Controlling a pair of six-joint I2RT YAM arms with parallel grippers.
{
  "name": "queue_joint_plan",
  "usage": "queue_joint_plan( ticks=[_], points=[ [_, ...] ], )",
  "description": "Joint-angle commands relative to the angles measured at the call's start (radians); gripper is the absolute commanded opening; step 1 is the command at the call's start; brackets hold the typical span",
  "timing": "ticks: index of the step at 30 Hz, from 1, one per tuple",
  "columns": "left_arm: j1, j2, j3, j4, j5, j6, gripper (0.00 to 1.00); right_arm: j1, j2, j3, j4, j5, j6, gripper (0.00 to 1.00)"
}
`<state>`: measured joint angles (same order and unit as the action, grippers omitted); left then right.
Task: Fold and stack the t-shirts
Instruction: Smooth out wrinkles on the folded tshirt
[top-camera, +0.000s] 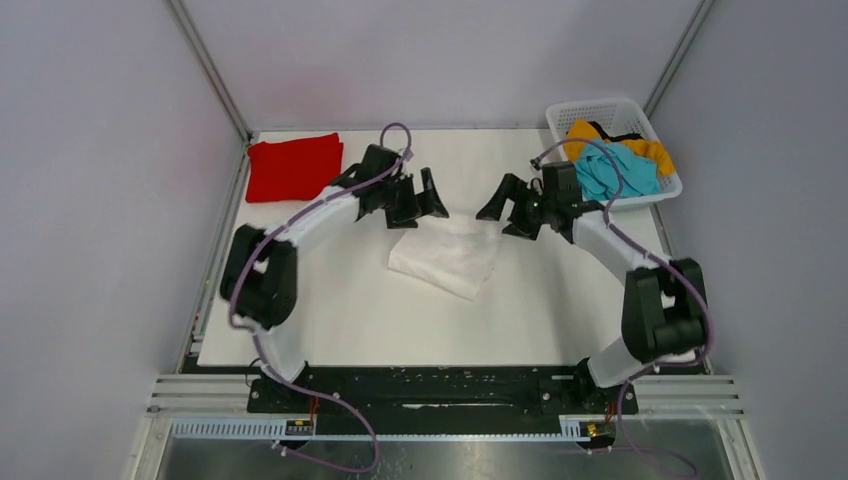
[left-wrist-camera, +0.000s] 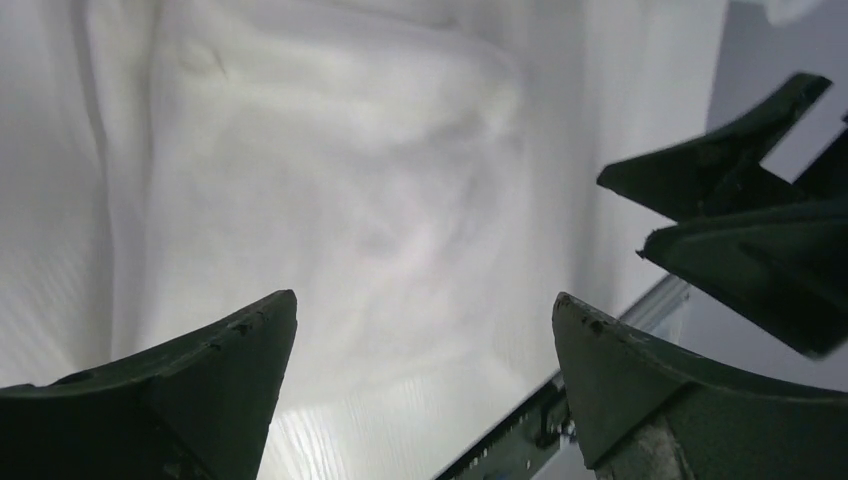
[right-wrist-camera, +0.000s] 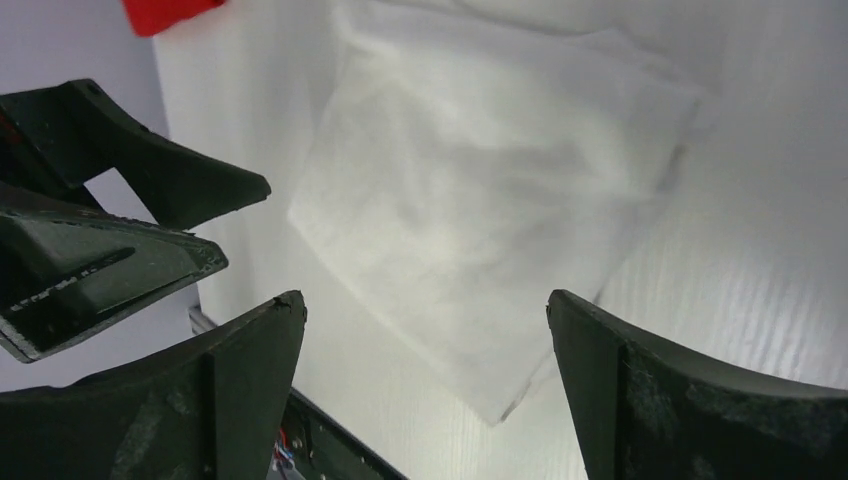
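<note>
Two sets of fingers hang over the middle of the worktop (top-camera: 340, 320), facing each other. The left fingers (top-camera: 432, 193) are spread wide with nothing between them, and so are the right fingers (top-camera: 497, 200). Both are clear of the cloth.

Below them lies the white shirt (top-camera: 445, 255), folded into a rough rectangle at the worktop's centre. From above, its 12 o'clock edge is partly masked by the left fingers. The left wrist view shows only soft creases of it (left-wrist-camera: 380, 200), washed out, so its edges are hard to trace. The right wrist view shows more of the fold (right-wrist-camera: 480, 220), with the near corner lying between the frame's lower fingers (right-wrist-camera: 700, 400).

The red shirt (top-camera: 293, 167) lies folded at 10 o'clock, well apart from the white one; only a scrap of it (right-wrist-camera: 165, 12) shows in the right wrist view.

At 2 o'clock the basket (top-camera: 612, 108) holds a teal shirt (top-camera: 615, 172) and an orange shirt (top-camera: 585, 132), both crumpled and partly hidden by the right arm's cable (top-camera: 610, 160).
</note>
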<state>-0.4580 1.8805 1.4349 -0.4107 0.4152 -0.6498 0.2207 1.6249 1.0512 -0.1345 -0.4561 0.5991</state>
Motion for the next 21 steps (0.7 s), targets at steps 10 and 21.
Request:
queue_joint_plan(
  ticks=[10,21],
  points=[
    [-0.019,-0.119,-0.386,0.270,0.062,-0.046,0.99,0.246,-0.084,-0.362,0.422,-0.205,0.218,1.00],
    [-0.019,-0.195,-0.645,0.237,-0.038,-0.074,0.99,0.240,-0.039,-0.547,0.286,-0.028,0.117,0.99]
  ],
)
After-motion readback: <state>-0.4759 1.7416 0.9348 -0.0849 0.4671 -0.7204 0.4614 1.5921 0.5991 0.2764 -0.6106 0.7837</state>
